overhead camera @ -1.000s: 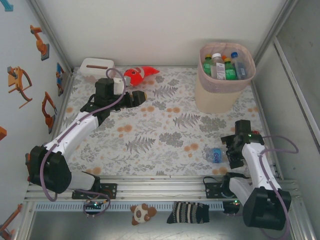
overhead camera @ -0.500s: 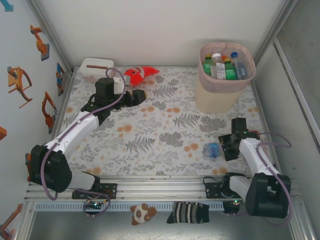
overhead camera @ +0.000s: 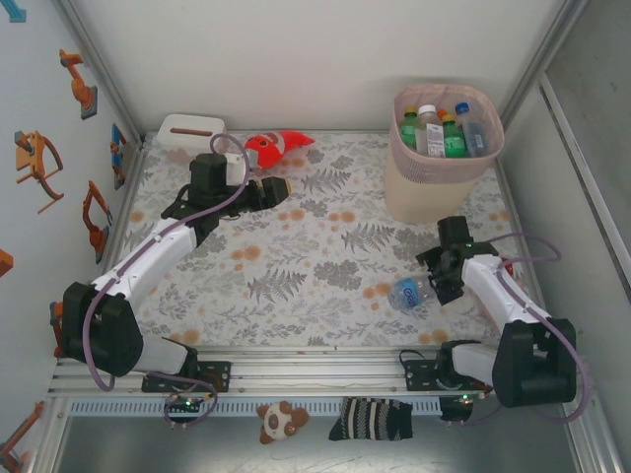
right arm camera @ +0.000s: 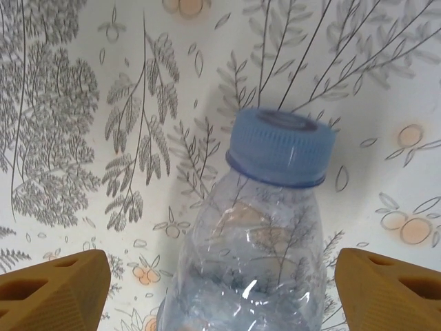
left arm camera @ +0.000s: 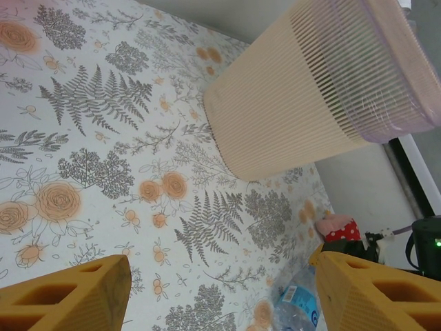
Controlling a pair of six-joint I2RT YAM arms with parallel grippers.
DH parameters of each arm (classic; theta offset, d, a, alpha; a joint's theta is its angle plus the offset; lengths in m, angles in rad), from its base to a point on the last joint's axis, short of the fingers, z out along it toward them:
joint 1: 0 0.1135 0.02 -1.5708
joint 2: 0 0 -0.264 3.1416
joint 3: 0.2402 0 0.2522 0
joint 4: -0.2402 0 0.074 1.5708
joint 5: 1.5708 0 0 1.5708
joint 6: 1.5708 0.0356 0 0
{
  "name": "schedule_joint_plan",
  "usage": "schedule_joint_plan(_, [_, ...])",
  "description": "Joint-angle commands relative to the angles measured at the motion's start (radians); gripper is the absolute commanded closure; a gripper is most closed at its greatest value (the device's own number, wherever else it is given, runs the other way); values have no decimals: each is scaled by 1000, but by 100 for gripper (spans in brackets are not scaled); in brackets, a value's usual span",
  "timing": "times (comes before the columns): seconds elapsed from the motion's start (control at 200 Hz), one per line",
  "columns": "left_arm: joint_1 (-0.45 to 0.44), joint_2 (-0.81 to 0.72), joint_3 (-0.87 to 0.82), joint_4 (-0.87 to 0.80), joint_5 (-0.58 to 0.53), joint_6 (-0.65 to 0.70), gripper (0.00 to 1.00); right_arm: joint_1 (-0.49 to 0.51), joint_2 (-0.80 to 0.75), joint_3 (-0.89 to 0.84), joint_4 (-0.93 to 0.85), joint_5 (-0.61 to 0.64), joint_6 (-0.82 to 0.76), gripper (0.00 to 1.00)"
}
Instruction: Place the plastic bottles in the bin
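Top: right gripper [overhead camera: 430,286] wide open, bottle [overhead camera: 407,294] lying at its jaws, ungripped; bin [overhead camera: 424,192] well apart, off to their side, bare mat [overhead camera: 325,266] between. Left gripper [overhead camera: 277,189] open, empty. Left wrist: bin wall far ahead of the jaws, open mat before it. Right wrist: bottle centred between fingers [right arm camera: 55,289], gaps both sides, cap [right arm camera: 280,147] ahead. We judge: advance, close on the body, lift above the bin.

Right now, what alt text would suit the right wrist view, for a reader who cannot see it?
A clear plastic bottle with a blue cap is centred between the two orange fingertips of the open right gripper, with a gap on each side. Behind it is a white cloth printed with grey ferns and orange flowers.
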Motion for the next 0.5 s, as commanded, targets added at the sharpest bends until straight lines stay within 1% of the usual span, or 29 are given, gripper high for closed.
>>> schedule_joint_plan(0.0, [5, 0, 37, -13, 10, -6, 29, -52, 12, 36, -43, 47, -73, 15])
schedule_joint_plan(0.16, [4, 1, 41, -18, 10, -6, 30, -123, 33, 21, -12, 9, -93, 17])
schedule_joint_plan(0.265, [5, -1, 41, -18, 8, -7, 30, -142, 63, 3, 32, -30, -88, 19])
schedule_joint_plan(0.401, [4, -3, 41, -19, 9, -7, 29, -162, 107, -23, 100, -78, -64, 24])
schedule_joint_plan(0.496, [5, -4, 40, -20, 8, -8, 30, -171, 137, -28, 136, -85, -61, 29])
